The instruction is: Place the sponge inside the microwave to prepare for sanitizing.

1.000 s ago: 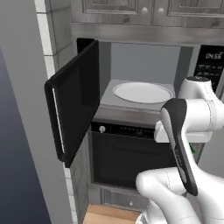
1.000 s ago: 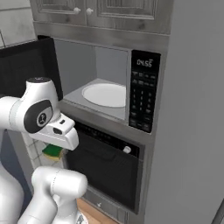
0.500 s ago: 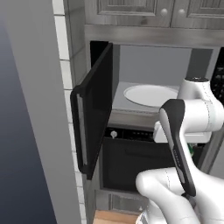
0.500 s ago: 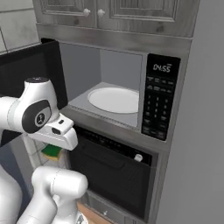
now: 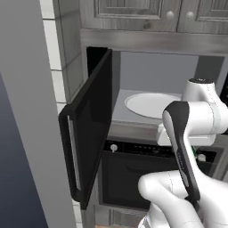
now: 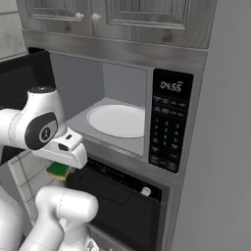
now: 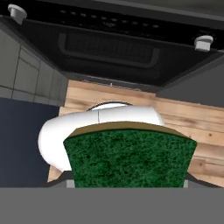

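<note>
The two-finger gripper is clamping the small green rectangular sponge between partly closed jaws, hanging just below and outside the open black built-in microwave, its pale turntable above

flat, even rendered light with soft shading; the microwave cavity is evenly lit, its door dark. slight softness everywhere, no glare or edge distortion.

The sponge hangs under the hand, below the open microwave.
</note>
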